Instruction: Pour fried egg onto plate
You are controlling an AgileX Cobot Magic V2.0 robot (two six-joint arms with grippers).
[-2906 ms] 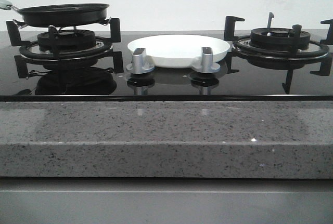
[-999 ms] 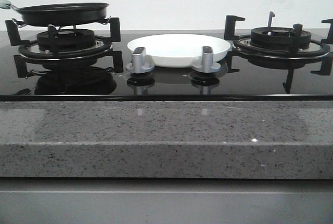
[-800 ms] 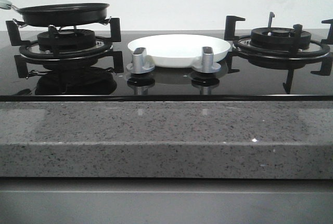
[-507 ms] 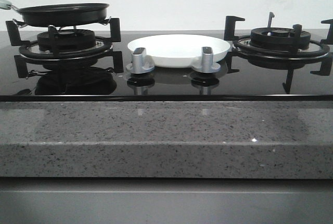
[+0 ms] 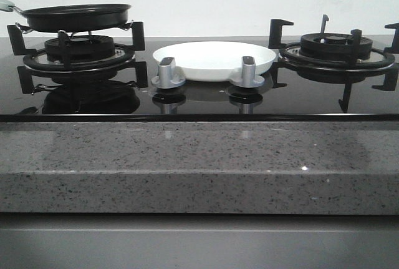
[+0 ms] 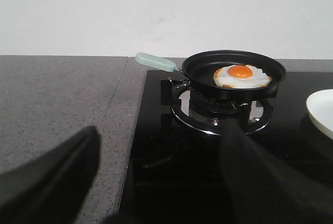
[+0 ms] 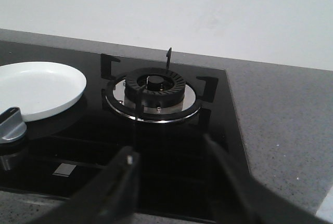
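Note:
The fried egg (image 6: pixel 241 76), white with an orange yolk, lies in a black frying pan (image 6: pixel 234 73) on the left burner. The pan has a pale green handle (image 6: pixel 155 62) and also shows in the front view (image 5: pixel 75 16). The white plate (image 5: pixel 214 58) sits on the hob between the two burners; its edge shows in the left wrist view (image 6: pixel 321 112) and it also shows in the right wrist view (image 7: pixel 37 89). My left gripper (image 6: pixel 158 154) is open and empty, short of the pan. My right gripper (image 7: pixel 169 154) is open and empty, in front of the right burner. Neither gripper shows in the front view.
Two silver knobs (image 5: pixel 168 73) (image 5: pixel 247 72) stand in front of the plate. The right burner (image 5: pixel 336 50) with black pan supports is bare. A grey speckled stone counter (image 5: pixel 199 163) runs along the front and both sides of the black glass hob.

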